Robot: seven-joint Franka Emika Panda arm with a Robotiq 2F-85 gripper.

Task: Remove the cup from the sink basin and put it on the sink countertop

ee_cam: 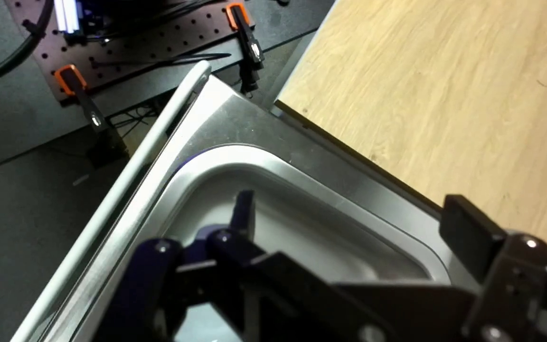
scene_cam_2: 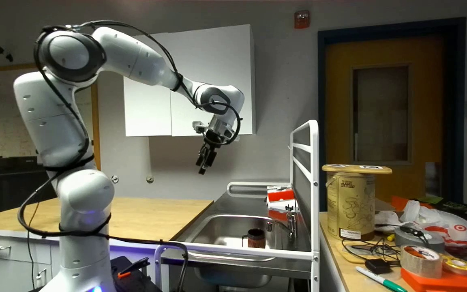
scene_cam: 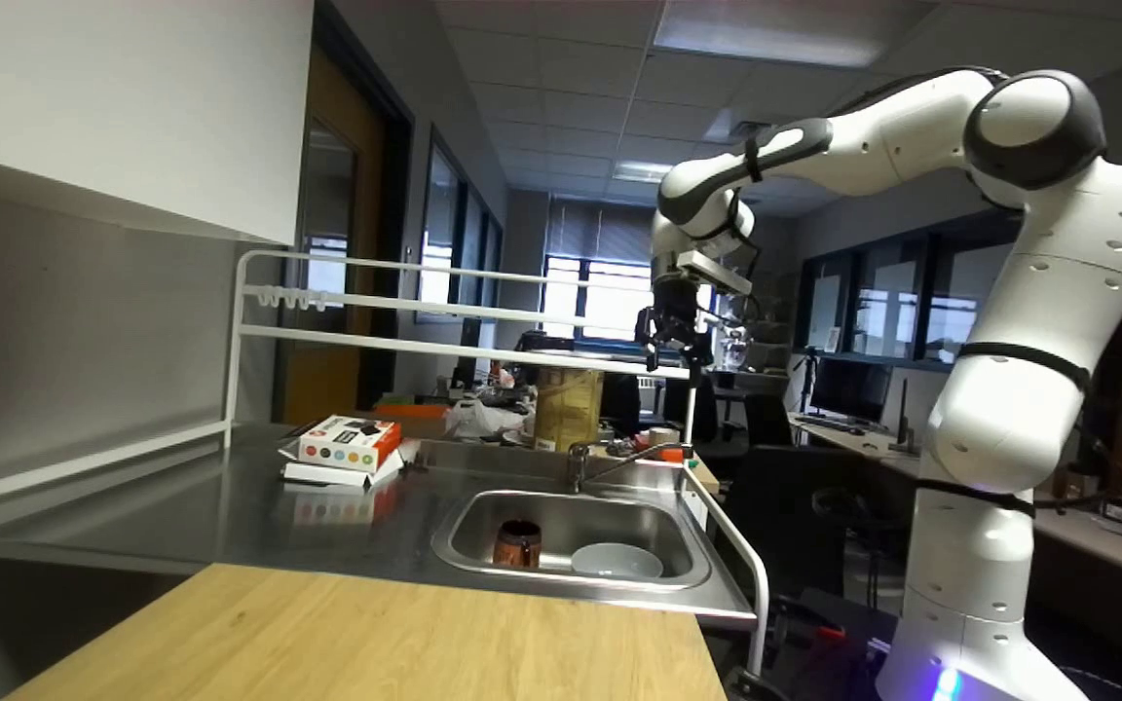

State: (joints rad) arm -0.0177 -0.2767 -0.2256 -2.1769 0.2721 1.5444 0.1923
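Note:
The dark reddish-brown cup (scene_cam: 518, 547) stands upright in the stainless sink basin (scene_cam: 576, 508), near the corner by the wooden tabletop in this exterior view. The cup (scene_cam_2: 256, 239) also shows in an exterior view with its handle out to the side, partly behind a white rail. The steel sink countertop (scene_cam: 259, 501) surrounds the basin. My gripper (scene_cam: 675, 356) hangs high above the sink, well apart from the cup; it also shows in an exterior view (scene_cam_2: 202, 165). In the wrist view the gripper (ee_cam: 355, 223) is open and empty above the basin (ee_cam: 297, 228); the cup is hidden there.
A pale bowl (scene_cam: 617, 560) lies in the basin beside the cup. The faucet (scene_cam: 577, 467) stands at the basin's edge. A red-and-white box (scene_cam: 349, 443) sits on the countertop. White rack rails (scene_cam_2: 315, 194) border the counter. A wooden tabletop (scene_cam: 376, 633) adjoins it. A wall cabinet (scene_cam_2: 213, 81) hangs beyond.

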